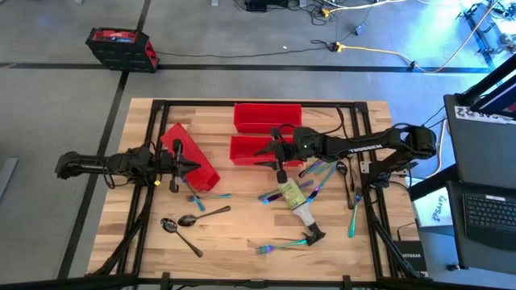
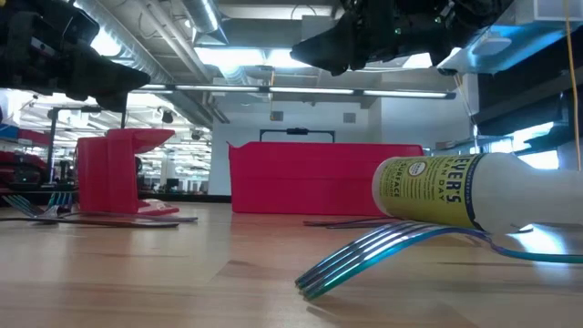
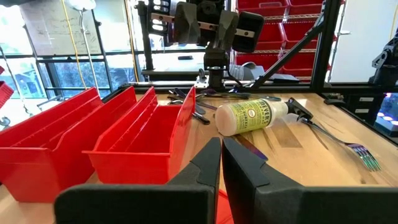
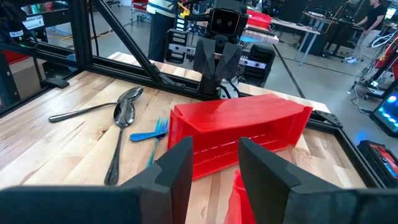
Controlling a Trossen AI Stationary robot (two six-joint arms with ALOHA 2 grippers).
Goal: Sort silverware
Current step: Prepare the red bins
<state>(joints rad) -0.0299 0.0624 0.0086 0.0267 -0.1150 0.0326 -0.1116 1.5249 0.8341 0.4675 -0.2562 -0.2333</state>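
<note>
The silverware lies loose on the wooden table: two dark spoons point(image 1: 181, 223) near the front left, a blue fork point(image 1: 203, 196) beside them, a teal fork point(image 1: 278, 246) at the front, and more pieces point(image 1: 321, 172) right of centre. My right gripper point(image 1: 263, 151) hovers open over a red bin point(image 1: 246, 151), with nothing between its fingers point(image 4: 180, 165). My left gripper point(image 1: 193, 167) is shut and level, just above a third red bin point(image 1: 197, 169) that lies at an angle on its side point(image 4: 242, 124).
A second upright red bin point(image 1: 268, 115) stands behind the first. A clear spray bottle point(image 1: 295, 199) with a yellow label lies on its side mid-table, among the forks. The black frame rails point(image 1: 367, 193) run along the table's edges. Bare wood shows at the front point(image 1: 234, 234).
</note>
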